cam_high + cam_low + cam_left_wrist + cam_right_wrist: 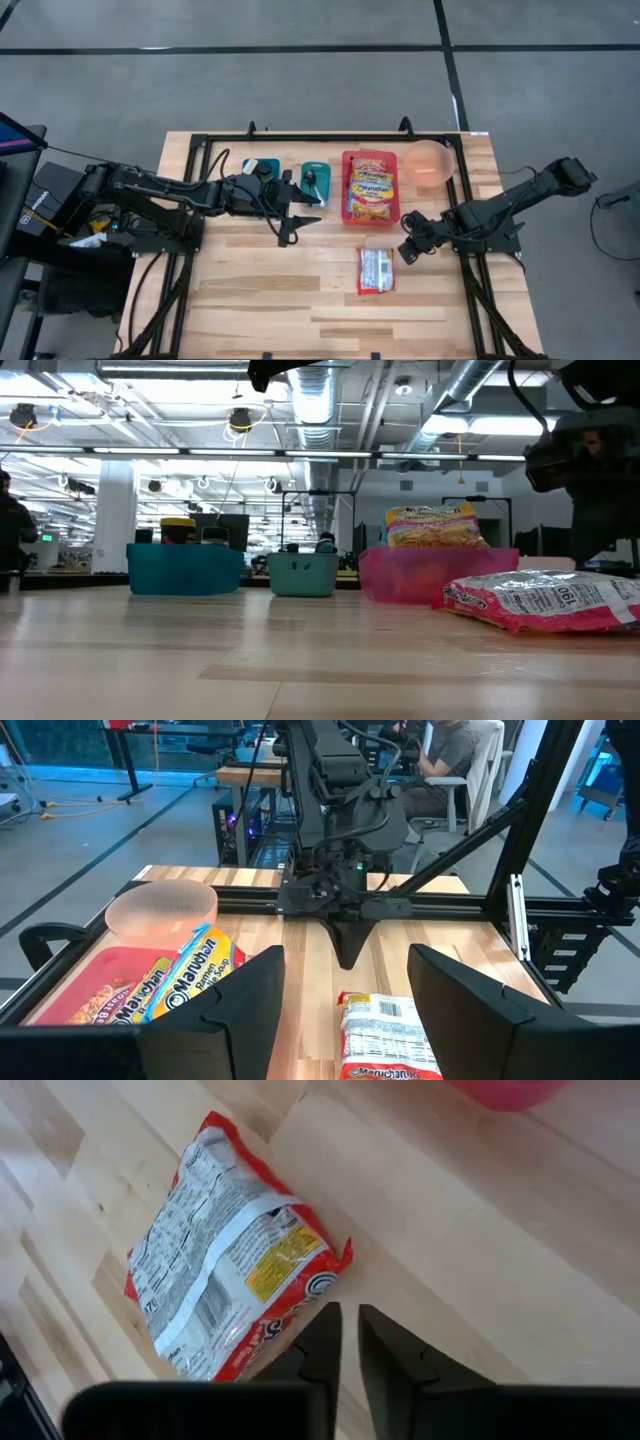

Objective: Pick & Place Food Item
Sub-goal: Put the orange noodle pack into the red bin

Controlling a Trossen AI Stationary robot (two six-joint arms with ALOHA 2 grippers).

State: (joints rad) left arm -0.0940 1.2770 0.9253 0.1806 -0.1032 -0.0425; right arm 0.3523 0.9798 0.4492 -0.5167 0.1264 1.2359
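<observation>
- One ramen packet (pixel 370 188) is already sitting in the red bin (pixel 348 160).
- The second packet (pixel 376 270) is lying on the counter (pixel 250 290), awaiting pickup.
- Right end effector (pixel 407 251) is hovering beside it, nearly clenched, empty; left end effector (pixel 290 232) is waiting released.

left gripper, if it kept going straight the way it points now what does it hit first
Probably the ramen packet lying flat on the table, just beyond the open left gripper. If it passes above that, the right gripper is next in line. Depth is hard to judge.

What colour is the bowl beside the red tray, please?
The bowl is translucent pink, clearest in the high view.
</observation>
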